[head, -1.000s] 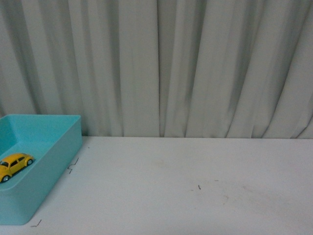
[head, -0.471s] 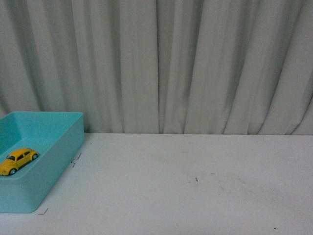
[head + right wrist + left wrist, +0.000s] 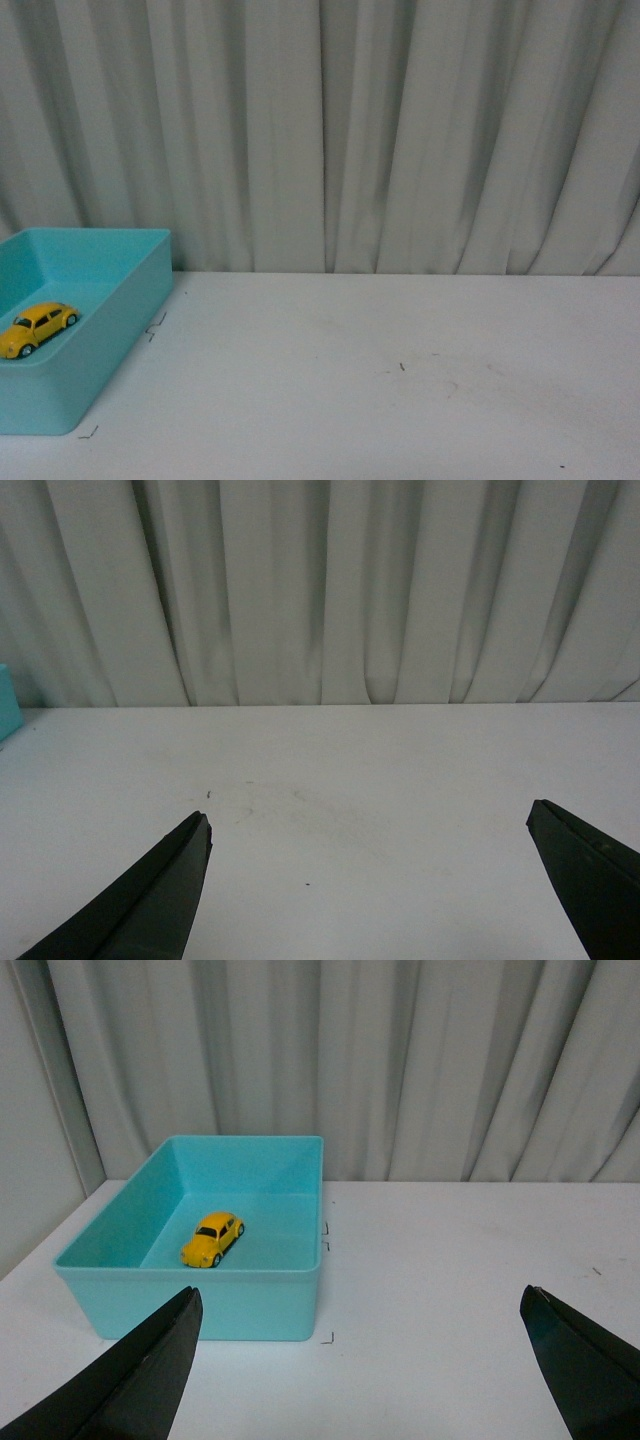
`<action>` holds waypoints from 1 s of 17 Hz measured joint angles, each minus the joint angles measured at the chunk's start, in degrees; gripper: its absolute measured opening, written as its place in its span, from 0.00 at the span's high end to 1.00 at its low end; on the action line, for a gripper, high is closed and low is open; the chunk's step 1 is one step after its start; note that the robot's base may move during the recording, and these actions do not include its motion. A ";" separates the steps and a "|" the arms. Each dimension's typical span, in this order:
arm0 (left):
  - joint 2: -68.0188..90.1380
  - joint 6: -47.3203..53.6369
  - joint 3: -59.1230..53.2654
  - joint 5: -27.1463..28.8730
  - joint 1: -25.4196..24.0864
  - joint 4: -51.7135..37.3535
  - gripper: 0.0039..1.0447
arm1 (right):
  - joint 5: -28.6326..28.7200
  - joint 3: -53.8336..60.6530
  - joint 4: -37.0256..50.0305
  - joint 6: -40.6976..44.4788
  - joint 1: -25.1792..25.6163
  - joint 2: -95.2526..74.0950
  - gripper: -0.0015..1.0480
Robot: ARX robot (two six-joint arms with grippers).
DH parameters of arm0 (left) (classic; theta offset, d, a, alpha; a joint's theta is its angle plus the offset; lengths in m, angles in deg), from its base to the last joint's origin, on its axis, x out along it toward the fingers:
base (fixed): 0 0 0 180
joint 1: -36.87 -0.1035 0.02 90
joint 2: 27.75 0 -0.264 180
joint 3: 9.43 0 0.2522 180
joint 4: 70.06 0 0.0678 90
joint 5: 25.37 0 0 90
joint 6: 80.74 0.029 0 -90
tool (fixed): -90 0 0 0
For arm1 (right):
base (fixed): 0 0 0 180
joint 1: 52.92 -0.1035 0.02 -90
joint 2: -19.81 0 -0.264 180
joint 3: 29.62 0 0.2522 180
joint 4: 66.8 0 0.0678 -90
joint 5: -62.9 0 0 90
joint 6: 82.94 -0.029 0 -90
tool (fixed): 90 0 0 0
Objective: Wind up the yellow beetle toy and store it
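Yellow beetle toy point(image 3: 212, 1239) parked inside teal bin point(image 3: 250, 1302) at nine o'clock, put away. Left gripper point(image 3: 362, 1360) and right gripper point(image 3: 370, 880) spread wide, holding nothing.

Left hand point(image 3: 365, 1360), right hand point(image 3: 370, 885): matte black, tapered, pointed fingers point(image 3: 140, 1375).

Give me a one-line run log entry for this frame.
yellow beetle toy: inside teal bin, upright | left gripper: jaws open, empty | right gripper: jaws open, empty | stage: stored

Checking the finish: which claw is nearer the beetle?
Left. The left claw faces the beetle in the bin; the right claw sees only the bin's edge.
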 joint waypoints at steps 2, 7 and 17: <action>0.00 0.00 0.00 0.00 0.00 0.00 0.06 | 0.00 0.00 0.00 0.00 0.00 0.00 0.06; 0.00 0.00 0.00 0.00 0.00 0.00 0.06 | 0.00 0.00 0.02 -0.02 0.00 0.00 0.06; 0.00 0.02 0.00 -0.02 0.00 -0.02 0.06 | 0.00 0.00 0.02 -0.04 0.00 0.00 0.06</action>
